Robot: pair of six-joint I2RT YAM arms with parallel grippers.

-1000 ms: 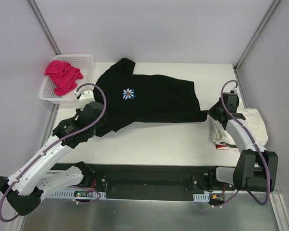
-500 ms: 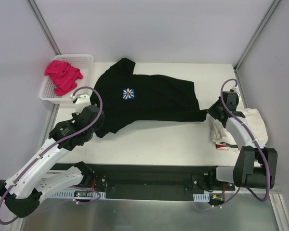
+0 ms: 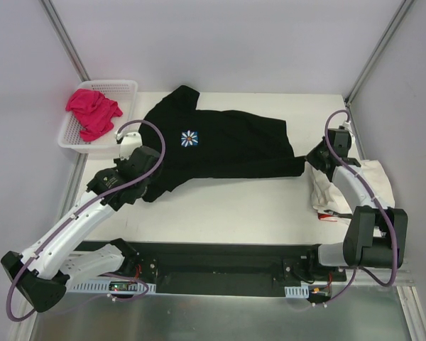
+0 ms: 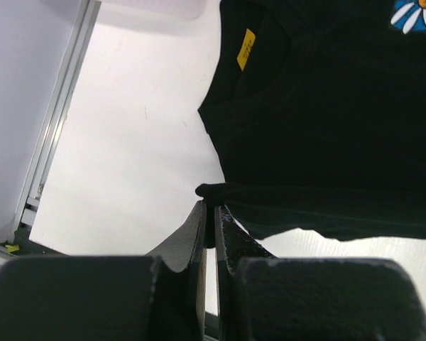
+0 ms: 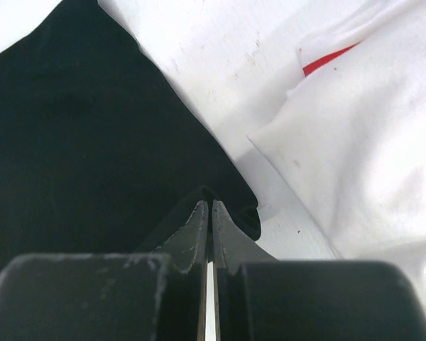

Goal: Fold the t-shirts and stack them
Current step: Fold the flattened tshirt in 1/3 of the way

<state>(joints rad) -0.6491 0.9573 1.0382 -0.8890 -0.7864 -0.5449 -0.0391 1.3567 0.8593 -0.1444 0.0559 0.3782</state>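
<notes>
A black t-shirt [image 3: 227, 145] with a white daisy on a blue patch [image 3: 189, 138] lies spread across the table. My left gripper [image 3: 146, 186] is shut on its near-left sleeve, seen pinched between the jaws in the left wrist view [image 4: 211, 206]. My right gripper [image 3: 307, 165] is shut on the shirt's right corner, seen in the right wrist view [image 5: 207, 204]. A cream-white t-shirt [image 3: 366, 186] with a red mark lies at the right, beside my right arm; it also shows in the right wrist view [image 5: 369, 135]. A bright pink t-shirt [image 3: 92, 110] lies bunched in the basket.
A white plastic mesh basket [image 3: 124, 88] stands at the back left corner. Grey walls with metal posts enclose the table on the left, back and right. The table's front edge [image 3: 220, 245] runs just ahead of the arm bases.
My left gripper has barely moved and still holds the shirt's near-left sleeve. My right gripper has shifted slightly back, keeping hold of the right corner.
</notes>
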